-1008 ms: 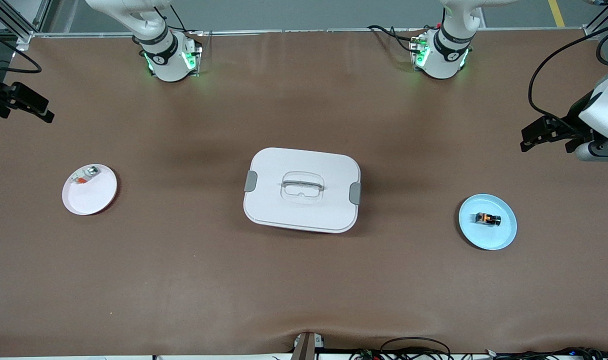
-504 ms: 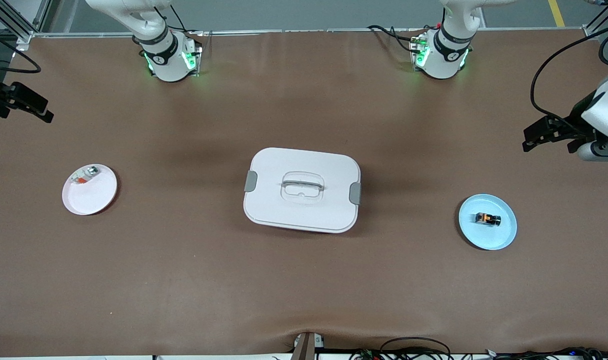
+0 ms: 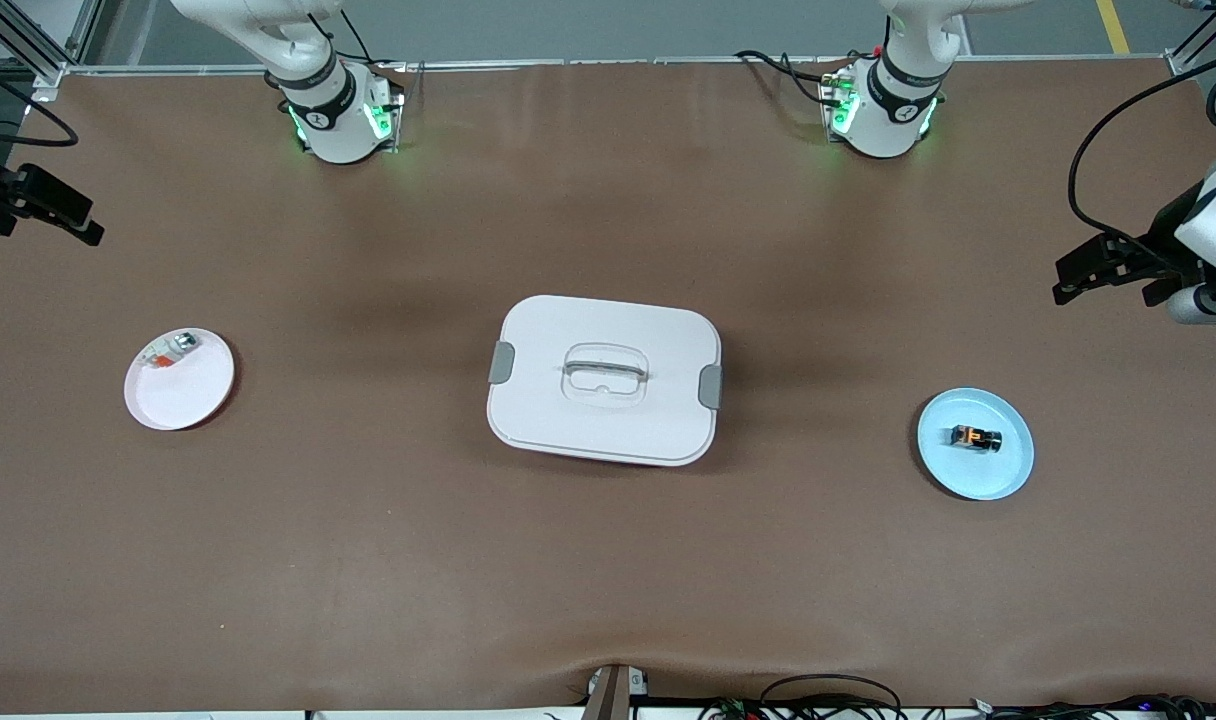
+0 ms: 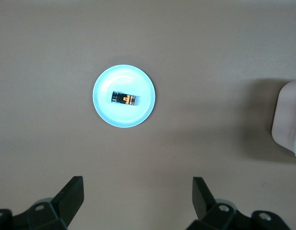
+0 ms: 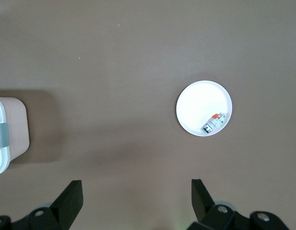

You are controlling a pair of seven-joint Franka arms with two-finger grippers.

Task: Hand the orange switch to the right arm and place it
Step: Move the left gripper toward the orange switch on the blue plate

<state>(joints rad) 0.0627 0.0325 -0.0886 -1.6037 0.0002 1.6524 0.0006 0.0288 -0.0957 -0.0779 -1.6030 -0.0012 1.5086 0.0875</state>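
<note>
Risk here sits mostly in the first pickup: the orange switch (image 3: 975, 438) is a tiny blocky part lying in the middle of a shallow light blue plate (image 3: 1008, 475) toward the left arm's end of the table, and a descent that lands off-centre would likely nudge it across the plate or tip the plate's rim rather than catch it. The left gripper (image 3: 1108, 272) hangs high over the table's edge at that end, released with its fingers (image 4: 71, 194) spread wide and holding nothing. The right gripper (image 3: 40, 208) waits over the table edge at the right arm's end, likewise released and empty. A handover of so small a part looks delicate, since one pair of fingers may cover nearly all of it and leave the other little to take; a slip would drop it onto the brown table (image 3: 608, 580). A closed white lidded box (image 3: 604, 380) with grey latches stands at the centre, so a low crossing could clip its lid. A white plate (image 3: 183, 395) carrying a silvery part with a red-orange bit (image 3: 171, 350) lies near the right arm's end. Bare table is wide around both plates, which sit well clear of every edge.
</note>
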